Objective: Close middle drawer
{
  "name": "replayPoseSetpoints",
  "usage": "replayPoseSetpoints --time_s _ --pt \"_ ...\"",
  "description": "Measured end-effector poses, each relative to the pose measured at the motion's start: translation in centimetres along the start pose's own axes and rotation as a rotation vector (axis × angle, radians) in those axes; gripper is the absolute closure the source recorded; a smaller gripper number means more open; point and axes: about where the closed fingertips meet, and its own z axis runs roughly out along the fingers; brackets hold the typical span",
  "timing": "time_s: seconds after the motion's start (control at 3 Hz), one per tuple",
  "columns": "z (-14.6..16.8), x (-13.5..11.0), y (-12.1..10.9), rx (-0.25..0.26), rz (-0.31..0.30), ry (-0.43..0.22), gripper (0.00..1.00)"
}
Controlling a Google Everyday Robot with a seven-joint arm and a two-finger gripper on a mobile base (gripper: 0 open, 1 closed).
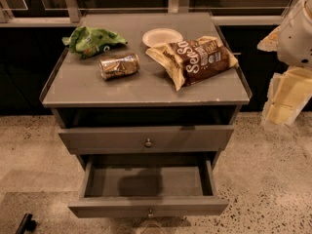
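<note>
The grey cabinet (pixel 146 89) has its drawers facing me. The middle drawer (pixel 148 206) is pulled far out, its low front panel carries a small round knob (pixel 150 212), and its inside is bare. Above it the taller-fronted top drawer (pixel 146 139) stands slightly out. The lowest drawer is hidden under the middle one. My arm (pixel 297 33) comes in at the right edge, and my gripper (pixel 285 99) hangs there, higher than the cabinet top and well right of and above the middle drawer, touching nothing.
On the cabinet top lie a green chip bag (pixel 92 40), a tipped can (pixel 119 66), a white paper bowl (pixel 162 36) and a brown snack bag (pixel 195 57). A speckled floor (pixel 273 179) surrounds the cabinet. A dark object (pixel 25 223) lies at the bottom left.
</note>
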Motion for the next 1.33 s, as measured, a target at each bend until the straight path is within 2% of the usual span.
replayPoseSetpoints --time_s 0.33,0.67,1.0,1.33 --pt "0.0 0.0 0.0 0.000 0.000 0.000 0.00" --pt "0.9 0.8 1.1 -0.005 0.022 -0.033 0.00" --pt "4.3 2.1 4.1 -0.037 0.086 -0.135 0.00" --pt "10.5 3.2 8.3 -0.098 0.228 -0.289 0.00"
